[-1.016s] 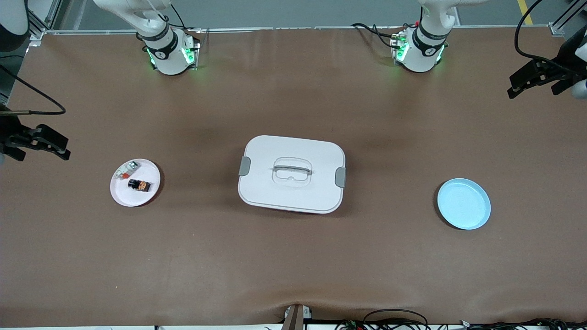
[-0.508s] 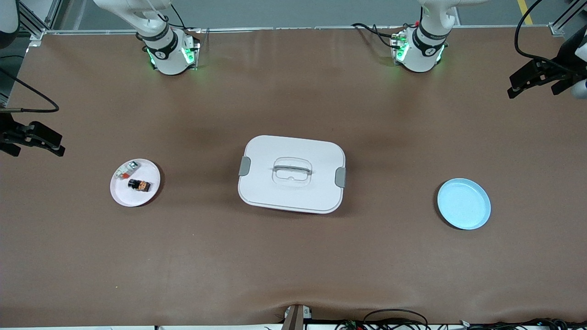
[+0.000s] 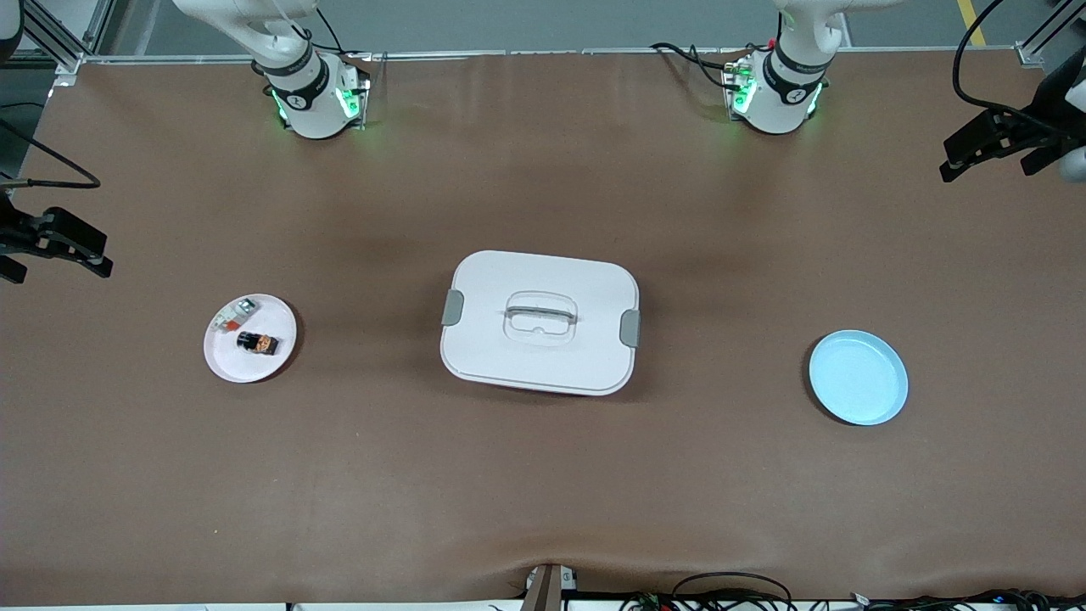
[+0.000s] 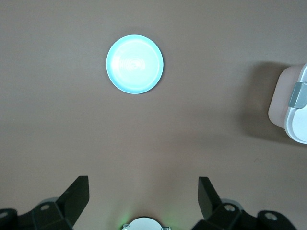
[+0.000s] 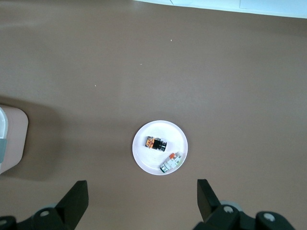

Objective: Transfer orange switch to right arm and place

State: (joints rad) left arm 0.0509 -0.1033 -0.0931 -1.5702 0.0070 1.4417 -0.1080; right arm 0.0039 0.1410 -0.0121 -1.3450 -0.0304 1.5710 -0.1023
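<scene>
Front view: a tiny black blocky orange switch (image 3: 258,343) with a copper-orange middle band lies on a small round white plate (image 3: 227,361) toward the right arm's end of the brown table (image 3: 543,492). Beside it on the plate, farther from the camera, lies a small white part with red marks (image 3: 233,315). The switch's long axis runs roughly along the table's length. The right gripper (image 3: 51,246) hangs high over the table's edge at its own end, well apart from the plate; the left gripper (image 3: 993,144) hangs at the other end, with a closed white rectangular lidded box (image 3: 540,322) and a light-blue round plate (image 3: 858,378) between it and the switch. The right arm looks by far the nearer of the two, so no pick has begun.

Left wrist view: the left gripper's (image 4: 144,201) fingers (image 4: 76,196) stand spread wide and empty above bare table, the blue plate (image 4: 135,63) and a corner of the white box (image 4: 292,105) in sight.

Right wrist view: the right gripper's (image 5: 142,200) fingers (image 5: 76,199) are likewise spread and empty, looking down on the white plate (image 5: 144,158) with the switch (image 5: 156,143) on it, the plate lying between the fingers' lines but far below.
</scene>
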